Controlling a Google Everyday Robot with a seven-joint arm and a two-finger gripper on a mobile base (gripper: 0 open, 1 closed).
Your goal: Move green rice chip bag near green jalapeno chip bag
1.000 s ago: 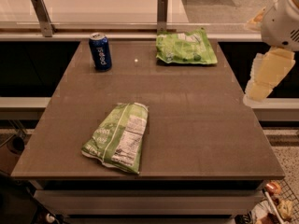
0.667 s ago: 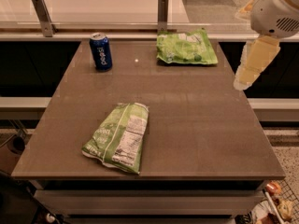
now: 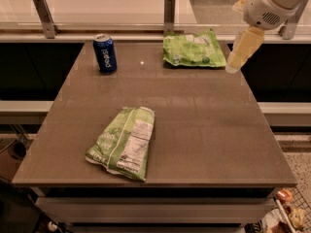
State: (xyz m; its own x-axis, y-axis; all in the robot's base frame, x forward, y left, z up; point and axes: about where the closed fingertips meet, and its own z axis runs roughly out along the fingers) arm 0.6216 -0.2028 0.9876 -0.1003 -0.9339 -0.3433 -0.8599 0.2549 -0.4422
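The green rice chip bag [image 3: 194, 48], bright lime green with a white patch and dark green spots, lies flat at the far side of the table. The green jalapeno chip bag [image 3: 123, 141], pale green and crinkled with a white nutrition label, lies near the front left. My gripper [image 3: 234, 66] hangs from the arm at the upper right, just to the right of the rice chip bag and a little above the table. It holds nothing.
A blue Pepsi can [image 3: 105, 53] stands upright at the far left of the brown table [image 3: 204, 130]. A counter with metal posts [image 3: 169, 13] runs behind the table. The table's right edge passes behind the gripper's fingertips.
The arm has moved left and farther back, from beyond the table's right edge to just beside the rice chip bag. Both bags and the can have not moved.
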